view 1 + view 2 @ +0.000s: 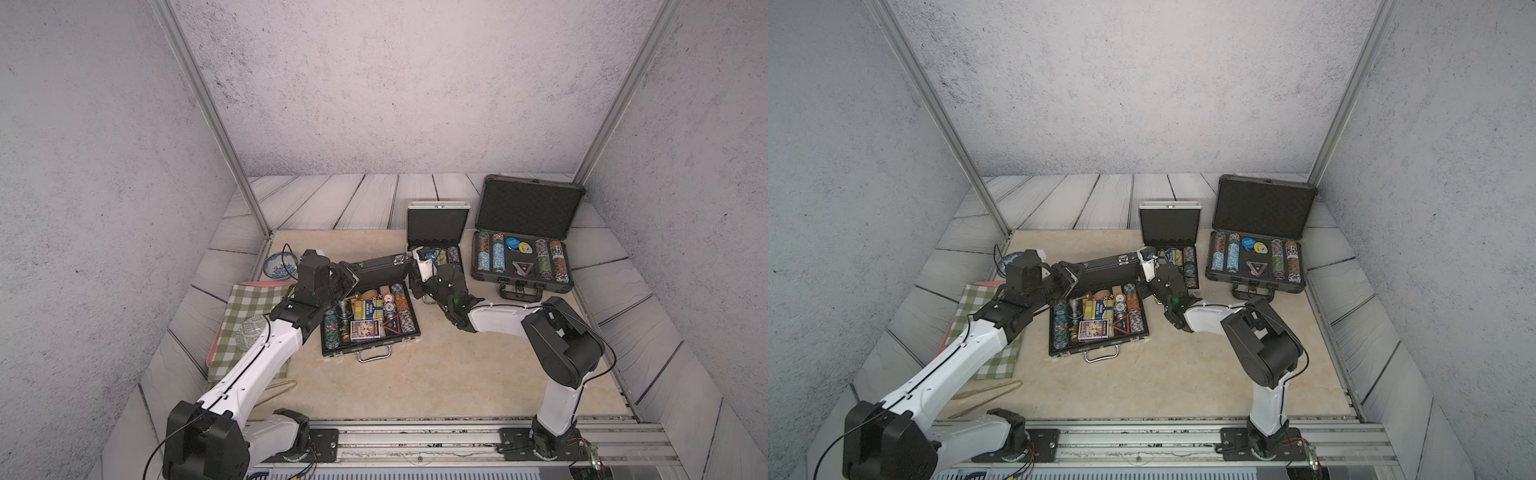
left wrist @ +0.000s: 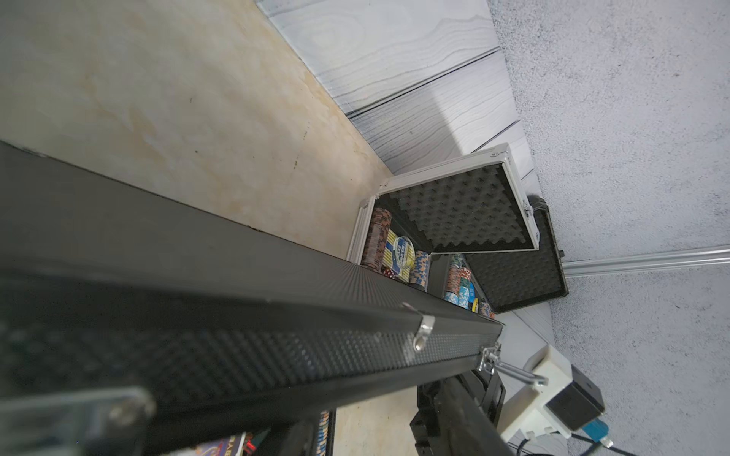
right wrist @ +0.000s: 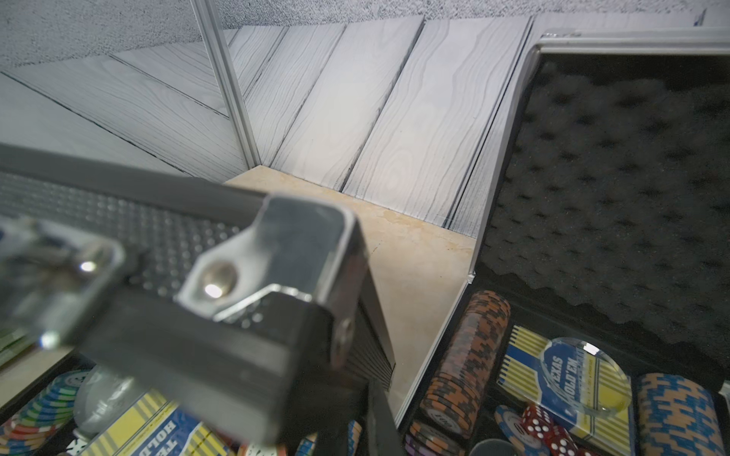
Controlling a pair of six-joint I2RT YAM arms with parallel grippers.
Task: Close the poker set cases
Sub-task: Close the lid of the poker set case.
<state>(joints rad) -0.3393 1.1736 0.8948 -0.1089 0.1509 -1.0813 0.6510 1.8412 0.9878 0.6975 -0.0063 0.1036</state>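
Nearest, the flat black textured briefcase (image 1: 374, 348) lies mid-table. Its chrome handle (image 1: 374, 354) is at 6 o'clock, and its lid (image 1: 380, 267) hangs part-way down over a base packed with chips (image 1: 331, 326) and cards (image 1: 365, 329). The left gripper (image 1: 350, 277) stands with jaws parted at the lid's 9 o'clock end. The right gripper (image 1: 417, 254), fingers nearly together, grips the lid at the 3 o'clock end. The lid looks stiff and light and should swing freely on its hinge, while the loaded base should stay put. Press on the free edge beside the smooth steel corner caps (image 3: 300, 237), which look slippery, and keep clear of the dangling latches (image 2: 490, 357). At 1 o'clock the small silver aluminium case (image 1: 438, 226) and, farther at 2 o'clock, the large dark-grey case (image 1: 525, 208) stand open, lids upright.
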